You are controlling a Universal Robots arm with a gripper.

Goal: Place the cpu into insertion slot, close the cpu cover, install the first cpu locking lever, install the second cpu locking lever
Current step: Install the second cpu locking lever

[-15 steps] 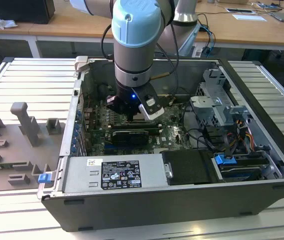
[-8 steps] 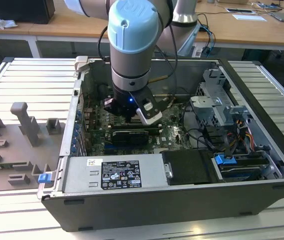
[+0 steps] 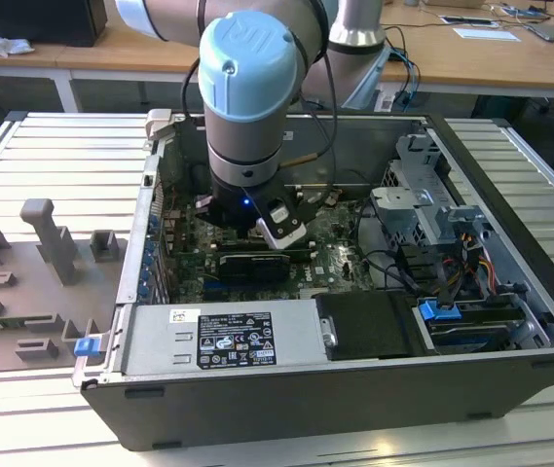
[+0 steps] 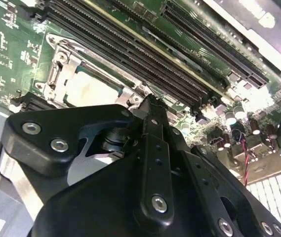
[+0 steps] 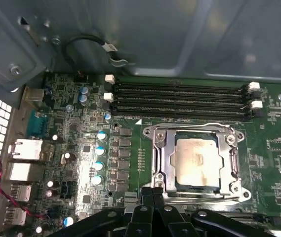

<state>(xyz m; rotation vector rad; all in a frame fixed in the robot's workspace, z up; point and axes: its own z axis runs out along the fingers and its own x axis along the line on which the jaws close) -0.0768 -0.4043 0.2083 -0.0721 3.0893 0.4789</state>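
Note:
The cpu (image 5: 198,160) lies flat in the insertion slot (image 5: 196,183) on the green board, its silvery-grey face showing through the cut-out. The cpu cover (image 5: 161,158) is folded down over it as a silvery frame. A thin lever wire (image 5: 194,130) runs along the frame's edge by the memory slots. My gripper (image 5: 152,193) hovers just beside the socket's edge, fingers pressed together, shut, with nothing between them. In the second wrist view the gripper (image 4: 150,103) stands over the edge of the cpu (image 4: 93,91) and cover (image 4: 63,69). In the exterior view the arm (image 3: 247,126) reaches down into the open computer case (image 3: 354,389).
Long black memory slots (image 5: 180,101) run beside the socket. Capacitors (image 5: 100,158) and rear ports (image 5: 24,148) sit on the other side. A black expansion card (image 3: 252,265), power supply (image 3: 223,336), drive cage (image 3: 423,209) and cables (image 3: 393,268) crowd the case. Grey fixtures (image 3: 53,243) stand at the exterior view's left.

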